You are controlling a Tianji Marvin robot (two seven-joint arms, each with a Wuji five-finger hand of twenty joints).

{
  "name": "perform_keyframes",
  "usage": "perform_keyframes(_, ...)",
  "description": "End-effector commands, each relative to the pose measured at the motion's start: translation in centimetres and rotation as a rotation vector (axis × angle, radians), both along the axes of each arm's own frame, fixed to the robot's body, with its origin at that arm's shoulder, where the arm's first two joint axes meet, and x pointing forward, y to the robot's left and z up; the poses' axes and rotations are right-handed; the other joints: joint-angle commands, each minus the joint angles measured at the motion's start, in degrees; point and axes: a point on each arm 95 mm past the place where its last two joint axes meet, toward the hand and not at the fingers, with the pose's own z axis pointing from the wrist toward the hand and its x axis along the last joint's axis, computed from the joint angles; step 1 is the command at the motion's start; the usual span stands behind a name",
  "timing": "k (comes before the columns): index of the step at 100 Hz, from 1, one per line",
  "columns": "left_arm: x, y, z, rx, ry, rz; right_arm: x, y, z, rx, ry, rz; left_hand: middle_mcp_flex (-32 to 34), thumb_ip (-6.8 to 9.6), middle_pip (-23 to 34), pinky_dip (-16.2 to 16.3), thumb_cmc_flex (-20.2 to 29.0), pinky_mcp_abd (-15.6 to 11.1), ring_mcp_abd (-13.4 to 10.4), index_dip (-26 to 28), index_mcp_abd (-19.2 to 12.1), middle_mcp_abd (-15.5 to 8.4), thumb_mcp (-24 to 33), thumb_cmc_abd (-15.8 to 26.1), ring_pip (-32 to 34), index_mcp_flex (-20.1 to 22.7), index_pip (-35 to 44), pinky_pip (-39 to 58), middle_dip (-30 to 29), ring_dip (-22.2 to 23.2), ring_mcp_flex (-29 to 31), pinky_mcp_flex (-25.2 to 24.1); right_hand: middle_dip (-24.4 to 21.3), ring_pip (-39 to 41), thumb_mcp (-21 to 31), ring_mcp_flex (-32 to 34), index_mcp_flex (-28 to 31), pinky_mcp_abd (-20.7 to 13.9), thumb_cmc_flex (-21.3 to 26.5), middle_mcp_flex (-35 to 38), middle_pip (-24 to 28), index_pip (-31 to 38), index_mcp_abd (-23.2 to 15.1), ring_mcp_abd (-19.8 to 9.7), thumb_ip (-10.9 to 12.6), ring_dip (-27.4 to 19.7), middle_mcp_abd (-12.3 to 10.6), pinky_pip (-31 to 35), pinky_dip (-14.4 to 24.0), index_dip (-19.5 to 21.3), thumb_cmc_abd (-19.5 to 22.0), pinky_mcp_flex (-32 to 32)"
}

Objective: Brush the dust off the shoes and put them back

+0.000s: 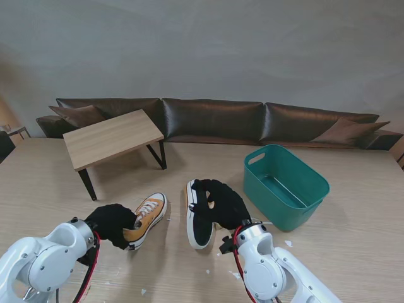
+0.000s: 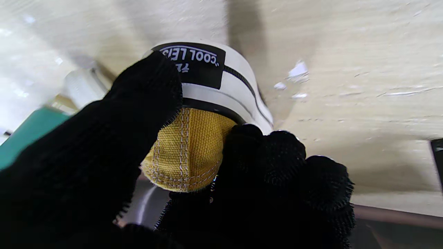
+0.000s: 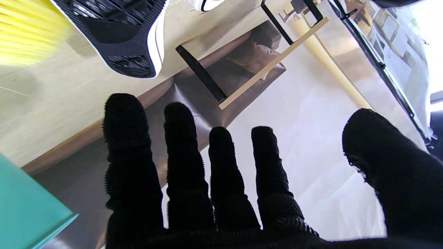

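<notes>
Where the left arm rises at the near left, the left robot hand (image 1: pixel 112 222) grips the heel of the yellow shoe (image 1: pixel 147 216); the left wrist view shows black-gloved fingers (image 2: pixel 145 103) pinched on the yellow canvas heel (image 2: pixel 187 148) and its white rubber band with a black label. The shoe is held just off the worktop (image 1: pixel 353 246), toe pointing away from me. Farther off on the left stands a small wooden table (image 1: pixel 110 139) with black legs.

Just right of the yellow shoe, not touching it, the other shoe (image 1: pixel 199 221) lies with its black sole showing. The right robot hand (image 1: pixel 222 203) sits over it. In the right wrist view its fingers (image 3: pixel 180 145) are spread and straight, grasping nothing; yellow bristles (image 3: pixel 24 34) blur in one corner.

Right of that, a teal basket (image 1: pixel 303 170). White flecks (image 1: pixel 288 242) dot the worktop nearby. A dark sofa (image 1: pixel 214 120) runs along the back.
</notes>
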Motion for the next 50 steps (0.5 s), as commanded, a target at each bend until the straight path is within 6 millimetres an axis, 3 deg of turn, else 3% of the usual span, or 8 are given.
perform_keyframes(1, 0.5, -0.6, 2.5, -0.013, -0.039, -0.021, 0.1, 0.5, 0.2, -0.009, -0.012, 0.026, 4.44, 7.67, 5.7, 0.66, 9.69, -1.4, -2.12, 8.55, 9.11, -6.53, 15.71, 5.56, 2.1, 8.61, 27.43, 2.57, 2.87, 1.19, 3.43, 1.23, -1.23, -2.84, -1.4, -4.42, -4.16, -1.91, -0.71, -4.82, -1.08, -1.45, -2.31, -1.42, 0.57, -1.81, -2.68, -3.25, 0.12, 0.31, -2.73, -27.64)
perform_keyframes(26, 1.3, -1.3, 7.1, -0.071, -0.043, -0.078, 0.6, 1.2, 0.2, -0.069, -0.073, 0.101, 4.24, 8.05, 5.88, 1.49, 9.81, -0.88, -1.93, 9.16, 9.47, -5.9, 15.46, 6.27, 2.97, 8.42, 27.27, 3.14, 3.66, 1.38, 3.12, 1.05, -3.39, -11.43, -4.63, -13.62, -15.5, -4.26, 0.25, -17.24, -1.92, -4.79, -4.45, -3.46, -0.61, -7.05, -4.59, -13.18, -1.07, 0.1, -7.72, -32.06)
perform_keyframes(38, 1.8, -1.8, 9.3, -0.095, -0.053, -0.105, 0.8, 1.7, 0.3, -0.092, -0.089, 0.138, 4.16, 8.12, 5.81, 1.64, 9.95, -0.8, -1.87, 9.35, 9.53, -5.74, 15.21, 6.52, 3.13, 8.34, 27.2, 3.1, 3.78, 1.32, 3.01, 1.02, -4.2, -13.27, -5.23, -16.7, -20.27, -4.46, -0.13, -21.21, -2.4, -7.16, -3.69, -3.28, -0.9, -8.02, -4.08, -16.86, -1.28, -0.32, -8.45, -33.86)
perform_keyframes(50, 2.3, -2.4, 11.1, -0.131, -0.049, -0.129, 0.8, 2.5, 0.3, -0.099, -0.108, 0.153, 4.17, 8.18, 5.76, 1.77, 9.93, -0.68, -1.9, 9.51, 9.6, -5.74, 15.02, 6.84, 3.22, 8.13, 27.13, 3.18, 3.81, 1.25, 3.04, 1.08, -7.98, -14.99, -6.07, -18.49, -22.48, -4.27, -0.76, -21.37, -7.64, -11.84, -1.55, -1.84, -1.06, -8.97, -2.8, -21.12, 0.43, -0.65, -8.35, -33.9)
